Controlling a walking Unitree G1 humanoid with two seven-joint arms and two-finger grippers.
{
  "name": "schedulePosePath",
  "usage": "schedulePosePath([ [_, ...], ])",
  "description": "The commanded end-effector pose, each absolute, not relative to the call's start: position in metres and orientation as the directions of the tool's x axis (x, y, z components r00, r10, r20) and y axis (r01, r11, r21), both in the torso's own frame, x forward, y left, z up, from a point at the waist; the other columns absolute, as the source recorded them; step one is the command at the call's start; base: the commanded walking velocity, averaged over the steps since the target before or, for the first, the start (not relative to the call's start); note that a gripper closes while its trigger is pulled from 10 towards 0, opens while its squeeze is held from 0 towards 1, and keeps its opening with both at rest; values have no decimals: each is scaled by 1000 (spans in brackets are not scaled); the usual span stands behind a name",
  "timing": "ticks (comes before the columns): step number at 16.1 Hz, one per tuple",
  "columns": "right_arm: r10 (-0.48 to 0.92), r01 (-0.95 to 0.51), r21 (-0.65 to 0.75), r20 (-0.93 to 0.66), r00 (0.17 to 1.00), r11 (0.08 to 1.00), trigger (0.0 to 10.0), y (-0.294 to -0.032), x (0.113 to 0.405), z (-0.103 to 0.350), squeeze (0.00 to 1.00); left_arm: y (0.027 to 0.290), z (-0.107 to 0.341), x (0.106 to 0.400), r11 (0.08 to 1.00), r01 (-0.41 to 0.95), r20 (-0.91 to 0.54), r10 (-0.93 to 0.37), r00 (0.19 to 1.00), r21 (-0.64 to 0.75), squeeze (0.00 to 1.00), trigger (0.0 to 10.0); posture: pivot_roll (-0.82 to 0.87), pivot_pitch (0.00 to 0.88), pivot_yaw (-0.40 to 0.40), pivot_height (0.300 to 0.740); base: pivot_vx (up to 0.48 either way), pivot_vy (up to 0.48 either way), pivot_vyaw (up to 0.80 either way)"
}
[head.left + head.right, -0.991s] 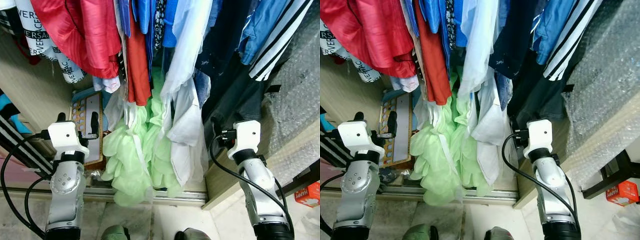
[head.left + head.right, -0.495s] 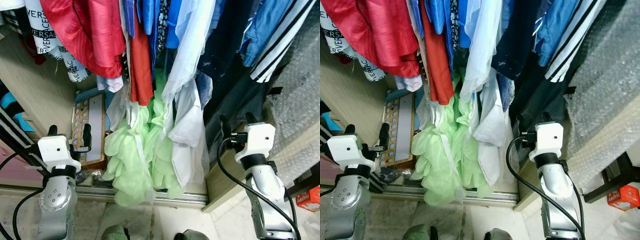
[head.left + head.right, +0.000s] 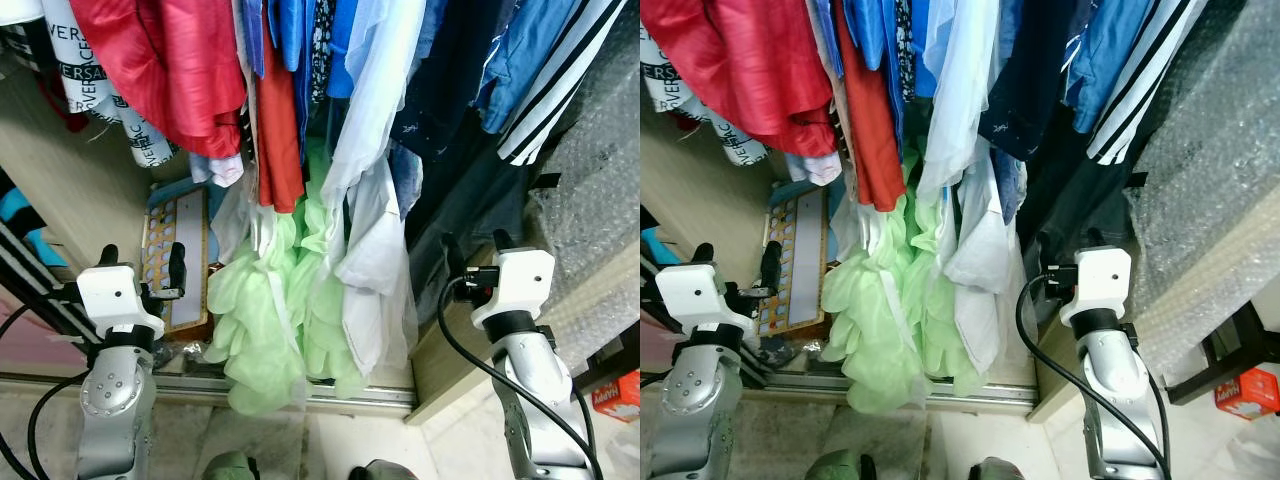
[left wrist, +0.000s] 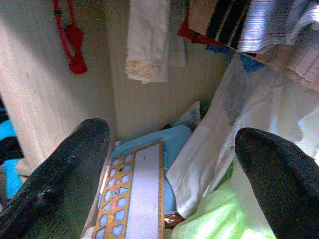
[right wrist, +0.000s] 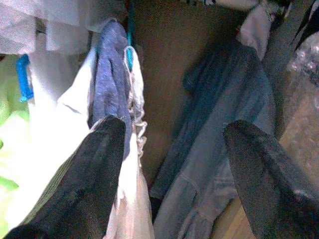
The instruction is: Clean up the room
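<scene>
Facing open wardrobe; hanging clothes (image 3: 330, 150) fill upper frame, green garment (image 3: 270, 320) centre. Left gripper (image 3: 140, 265) lower left, right gripper (image 3: 470, 245) lower right, both released, empty. Risk (judged): fingers snagging loose fabric, dragging garments off hangers.

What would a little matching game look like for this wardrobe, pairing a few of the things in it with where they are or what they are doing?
Things:
1. red garment
2. pale green ruffled garment
3. orange-framed board
4. left gripper

Places or states:
A. lies low at the wardrobe's bottom, left of the hanging clothes
B. hangs high on the left of the row
C. fingers open, empty, raised in front of the board
D. hangs lowest in the middle, down near the sliding track

Pairs: 1-B, 2-D, 3-A, 4-C
</scene>
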State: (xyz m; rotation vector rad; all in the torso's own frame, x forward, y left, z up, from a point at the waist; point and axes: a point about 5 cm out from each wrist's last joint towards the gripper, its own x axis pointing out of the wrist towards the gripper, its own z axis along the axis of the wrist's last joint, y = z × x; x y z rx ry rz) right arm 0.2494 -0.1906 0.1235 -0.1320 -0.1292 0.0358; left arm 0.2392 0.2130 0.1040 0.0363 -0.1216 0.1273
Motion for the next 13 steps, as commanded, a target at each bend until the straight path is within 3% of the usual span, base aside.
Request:
schedulePosePath([
  [1,26,-10,-131,123,992,991,10000,-194,249,125,0,211,102,241,992,-121,109,117,987,33,0,10000,-25,0,-18,740,0,0,0],
  [13,53,-43,-131,75,996,990,10000,-189,252,123,0,205,105,246,994,-103,107,97,989,46,0,10000,-29,0,-16,740,0,0,0],
])
